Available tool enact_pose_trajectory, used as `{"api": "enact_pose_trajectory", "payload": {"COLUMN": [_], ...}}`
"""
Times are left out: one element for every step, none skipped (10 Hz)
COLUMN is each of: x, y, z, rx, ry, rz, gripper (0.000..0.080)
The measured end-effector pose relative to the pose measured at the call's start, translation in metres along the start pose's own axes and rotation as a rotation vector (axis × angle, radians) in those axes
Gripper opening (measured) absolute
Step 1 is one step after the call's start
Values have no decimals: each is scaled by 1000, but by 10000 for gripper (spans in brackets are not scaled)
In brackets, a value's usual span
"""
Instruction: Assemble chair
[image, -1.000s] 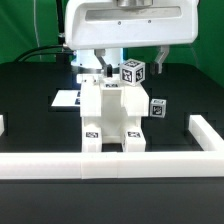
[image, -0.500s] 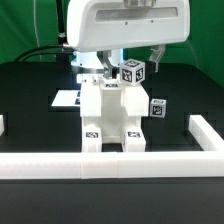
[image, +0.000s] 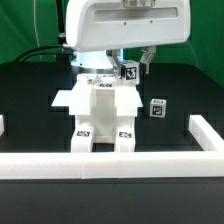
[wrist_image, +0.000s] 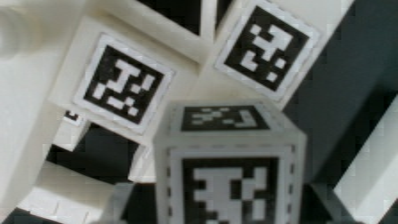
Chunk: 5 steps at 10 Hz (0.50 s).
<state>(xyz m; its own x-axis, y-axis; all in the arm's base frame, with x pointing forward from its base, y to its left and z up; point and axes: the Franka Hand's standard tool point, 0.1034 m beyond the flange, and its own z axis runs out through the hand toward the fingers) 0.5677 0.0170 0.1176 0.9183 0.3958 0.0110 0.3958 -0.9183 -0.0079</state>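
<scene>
Shifted toward the exterior view's left, the white chair panel (image: 100, 115) stands upright near the border rail (image: 110, 165), a tagged post (image: 130, 71) just behind its top held between the gripper's jaws, and a small tagged piece (image: 157, 108) sits farther right.

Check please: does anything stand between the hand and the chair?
The tagged post does, held between the fingers. The hand is right at the top of the chair, and the wrist view shows the post close up, with the chair's tagged parts behind it.
</scene>
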Motion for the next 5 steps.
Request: {"api": "enact_pose_trajectory", "payload": {"x": [0, 1, 2, 3, 3], "y": [0, 0, 1, 2, 2], "z": [0, 1, 1, 1, 1], "rx": [-2, -4, -8, -10, -12], "ry": [3, 8, 22, 37, 48], "rz": [71, 173, 222, 313, 399], "gripper": [281, 281, 281, 281, 281]}}
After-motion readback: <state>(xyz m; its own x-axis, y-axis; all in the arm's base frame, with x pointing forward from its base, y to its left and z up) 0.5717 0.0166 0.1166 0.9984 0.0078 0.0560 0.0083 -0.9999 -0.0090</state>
